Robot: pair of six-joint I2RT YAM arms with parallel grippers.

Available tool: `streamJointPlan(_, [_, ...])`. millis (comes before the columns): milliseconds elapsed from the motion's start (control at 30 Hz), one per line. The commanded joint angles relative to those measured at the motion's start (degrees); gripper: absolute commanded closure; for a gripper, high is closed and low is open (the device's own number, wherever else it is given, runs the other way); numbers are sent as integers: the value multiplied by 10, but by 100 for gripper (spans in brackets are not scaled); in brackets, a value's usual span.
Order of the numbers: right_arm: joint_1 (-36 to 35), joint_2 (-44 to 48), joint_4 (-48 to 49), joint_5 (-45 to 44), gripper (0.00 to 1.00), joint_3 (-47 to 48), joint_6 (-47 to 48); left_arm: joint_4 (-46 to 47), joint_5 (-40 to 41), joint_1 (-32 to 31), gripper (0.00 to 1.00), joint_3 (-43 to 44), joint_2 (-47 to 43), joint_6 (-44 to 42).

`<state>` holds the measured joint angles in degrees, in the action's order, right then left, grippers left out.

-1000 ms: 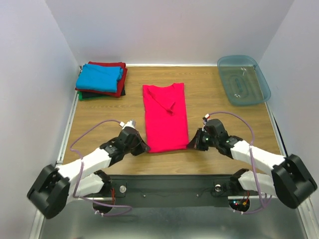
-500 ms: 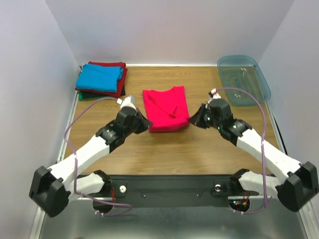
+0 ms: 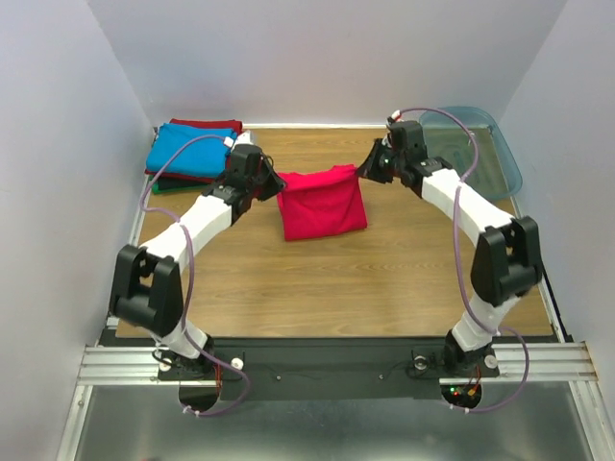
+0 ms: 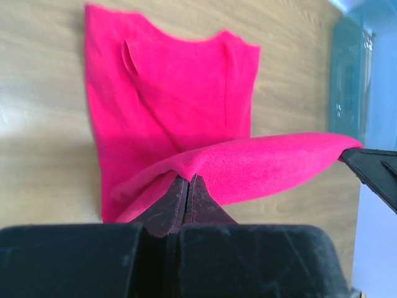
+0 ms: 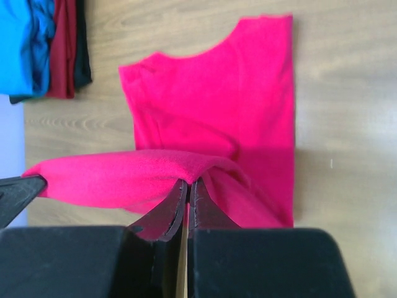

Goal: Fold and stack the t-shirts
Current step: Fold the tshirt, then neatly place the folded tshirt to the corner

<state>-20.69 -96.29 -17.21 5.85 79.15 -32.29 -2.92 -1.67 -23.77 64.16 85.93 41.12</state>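
Observation:
The bright pinkish-red t-shirt (image 3: 322,202) lies doubled over on the wooden table, its near hem lifted and carried back over the collar end. My left gripper (image 3: 274,181) is shut on the hem's left corner (image 4: 186,171). My right gripper (image 3: 363,171) is shut on the hem's right corner (image 5: 192,174). The hem hangs taut between them above the lower layer (image 4: 180,93), which also shows in the right wrist view (image 5: 229,99). A stack of folded shirts, sky blue (image 3: 192,149) on top of dark red (image 3: 233,168), green and black, sits at the back left.
A translucent blue-grey plastic bin (image 3: 500,163) stands at the back right, close behind my right arm; it shows in the left wrist view (image 4: 363,68). White walls close in the table at the back and sides. Bare wood (image 3: 336,279) spreads in front of the shirt.
Both grippers have carried the shirt's near hem from the front of the table toward the back, folding the shirt in half lengthwise. Both arms are now stretched far forward.

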Motion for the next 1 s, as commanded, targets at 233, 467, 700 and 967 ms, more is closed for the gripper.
streamJointPlan(233, [65, -229, 10, 101, 82, 223, 62, 0, -92, 79, 90, 205, 232, -67])
streamJointPlan(467, [86, -269, 3, 171, 0, 263, 66, -13, -100, 89, 2, 253, 251, -83])
streamJointPlan(700, [83, -106, 10, 208, 0, 65, 107, 26, -124, 87, 2, 120, 202, -106])
streamJointPlan(967, [70, 122, 69, 189, 0, -205, 67, 23, -129, 83, 2, 114, 273, -121])
